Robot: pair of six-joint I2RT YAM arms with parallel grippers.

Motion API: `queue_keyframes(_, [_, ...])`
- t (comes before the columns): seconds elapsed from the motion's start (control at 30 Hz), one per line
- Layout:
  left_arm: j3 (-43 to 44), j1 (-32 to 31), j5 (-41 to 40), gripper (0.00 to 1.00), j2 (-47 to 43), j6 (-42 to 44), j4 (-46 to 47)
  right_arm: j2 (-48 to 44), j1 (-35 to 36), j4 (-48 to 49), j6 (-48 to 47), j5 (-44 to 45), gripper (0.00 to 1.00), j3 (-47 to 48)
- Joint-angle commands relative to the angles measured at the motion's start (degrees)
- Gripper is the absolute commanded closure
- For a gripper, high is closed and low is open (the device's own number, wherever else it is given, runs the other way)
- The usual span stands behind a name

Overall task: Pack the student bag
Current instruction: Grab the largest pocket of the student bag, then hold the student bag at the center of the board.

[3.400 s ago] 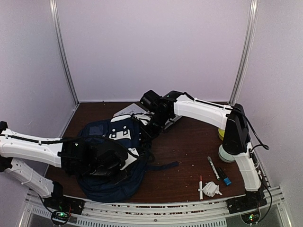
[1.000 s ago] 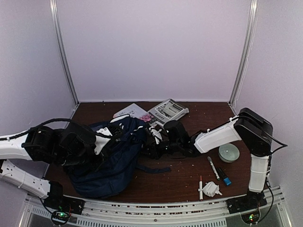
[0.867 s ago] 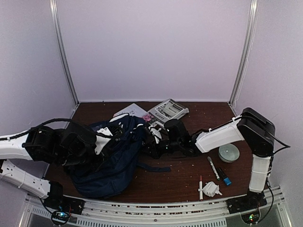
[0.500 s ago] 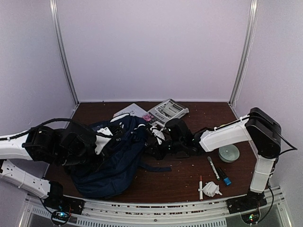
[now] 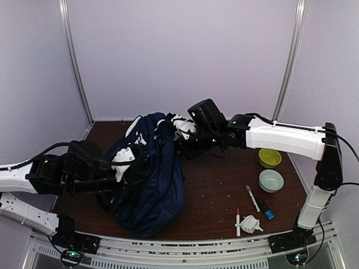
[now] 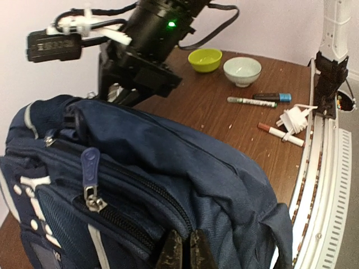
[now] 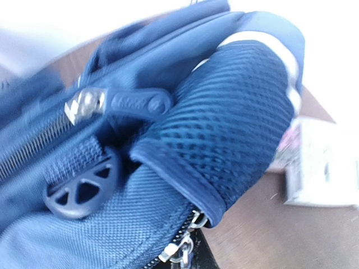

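On zipper pull (image 7: 150,102) of student bag (image 7: 235,129), blurred illegible lettering (image 7: 132,103)

Student bag (image 5: 160,188) — now hoisted upright.

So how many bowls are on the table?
2. The yellow-green bowl is far right; the pale bowl sits right beside it, nearer the front edge. The backpack could hide more.

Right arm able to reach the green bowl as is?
Probably not yet: the right gripper is shut on the student bag, holding it up. The green bowl sits uncovered, so likely reachable after release.
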Motion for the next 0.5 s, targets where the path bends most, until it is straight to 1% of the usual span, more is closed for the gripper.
queue_keyframes(0.0, [5.8, -2.7, 7.4, 1.0, 2.2, 10.9, 16.1, -2.6, -1.2, -1.7, -3.7, 7.1, 1.0, 15.2])
queue_keyframes(0.07, [8.7, -2.9, 10.2, 1.0, 6.6, 13.2, 17.1, -2.2, -0.2, -3.3, -5.9, 6.5, 1.0, 19.9])
queue_keyframes(0.13, [11.6, -3.4, 12.8, 1.0, 10.7, 15.5, 17.0, -2.4, 0.9, -4.0, -8.7, 5.8, 1.0, 22.4])
queue_keyframes(0.23, [13.5, -3.6, 15.8, 1.0, 13.0, 17.7, 17.7, -4.8, 1.6, -2.8, -11.1, 2.5, 1.0, 21.8])
queue_keyframes(0.27, [13.5, -3.6, 16.4, 0.86, 12.6, 17.7, 18.0, -6.0, 1.6, -1.8, -11.6, 1.7, 1.0, 20.8])
queue_keyframes(0.3, [13.3, -3.6, 16.7, 0.66, 11.8, 17.7, 18.1, -7.3, 1.6, -0.6, -12.4, 1.2, 1.0, 19.1])
queue_keyframes(0.33, [12.7, -3.6, 16.7, 0.5, 10.6, 17.8, 18.3, -8.7, 1.6, 0.6, -13.5, 0.9, 1.0, 17.1])
queue_keyframes(0.37, [12.0, -3.6, 16.7, 0.4, 9.3, 18.0, 18.5, -9.9, 1.6, 1.9, -14.7, 0.5, 1.0, 15.2])
queue_keyframes(0.4, [11.1, -3.6, 16.6, 0.32, 7.7, 18.1, 18.6, -11.3, 1.6, 3.3, -15.9, -0.1, 1.0, 13.0])
queue_keyframes(0.47, [10.2, -3.6, 15.0, 0.27, 4.3, 17.8, 17.9, -13.7, 1.6, 5.3, -17.9, -2.5, 1.0, 9.5])
